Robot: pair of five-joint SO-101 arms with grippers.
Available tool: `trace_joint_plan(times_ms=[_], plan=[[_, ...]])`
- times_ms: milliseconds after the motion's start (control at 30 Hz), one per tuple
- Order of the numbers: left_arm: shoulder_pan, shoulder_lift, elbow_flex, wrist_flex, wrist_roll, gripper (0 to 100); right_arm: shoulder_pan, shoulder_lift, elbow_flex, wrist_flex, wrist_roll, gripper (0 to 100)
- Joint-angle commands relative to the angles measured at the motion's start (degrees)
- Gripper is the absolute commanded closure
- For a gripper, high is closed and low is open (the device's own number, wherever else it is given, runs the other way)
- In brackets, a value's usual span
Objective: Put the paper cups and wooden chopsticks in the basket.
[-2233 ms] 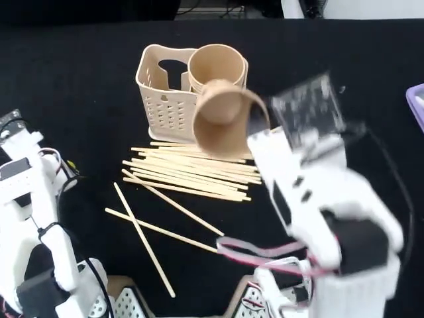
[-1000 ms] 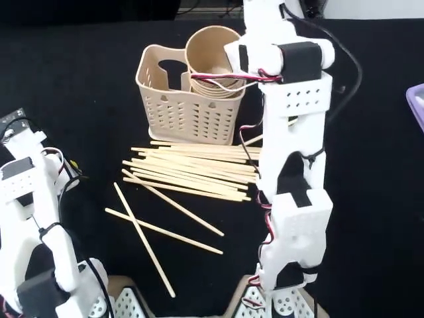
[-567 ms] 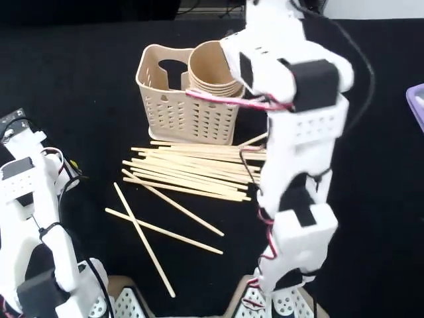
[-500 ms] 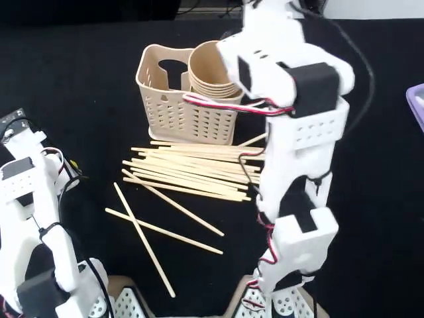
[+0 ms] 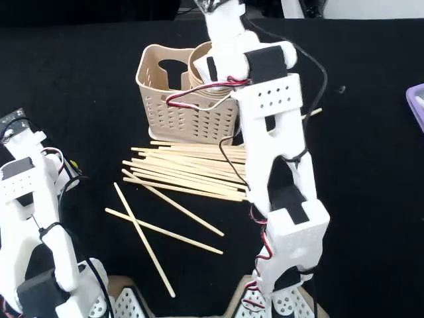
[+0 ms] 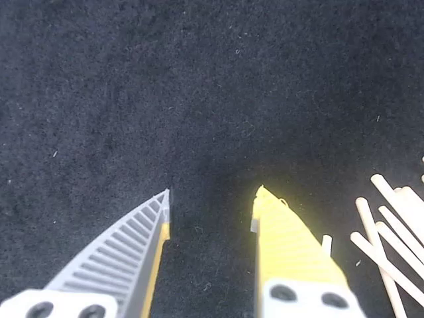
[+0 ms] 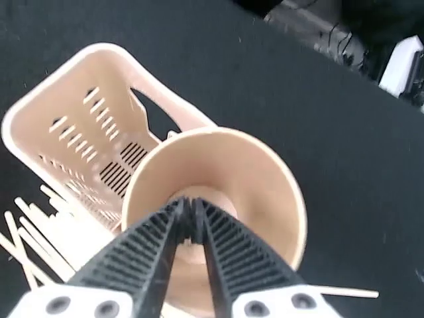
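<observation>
Since before, my right arm has swung over the basket (image 5: 165, 106). From above, paper cups (image 5: 197, 63) sit stacked inside; wooden chopsticks (image 5: 192, 169) wait outside, just beside it. My left gripper (image 6: 212, 195) hangs open. My right gripper (image 7: 189, 204) is pinched closed inside the cups.

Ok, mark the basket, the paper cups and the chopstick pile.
basket (image 5: 189, 122), high view, on its perforated front wall.
paper cups (image 7: 258, 179), right wrist view, on the top cup's inner wall.
chopsticks (image 5: 192, 169), high view, on the middle of the pile.
</observation>
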Motion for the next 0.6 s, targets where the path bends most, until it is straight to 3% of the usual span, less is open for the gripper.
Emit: trace_joint_plan(times_ms=[0,333,567], plan=[[0.57,-1.58,-0.57,-0.62,0.26,79,-0.88,-0.04,0.57,-0.44,-0.09,98.7],[0.57,-1.58,-0.57,-0.62,0.18,79,-0.7,0.4,3.3,-5.19,0.0,98.7],[0.66,-1.58,-0.57,-0.62,0.18,79,-0.88,-3.74,-5.85,-6.86,-0.44,98.7]])
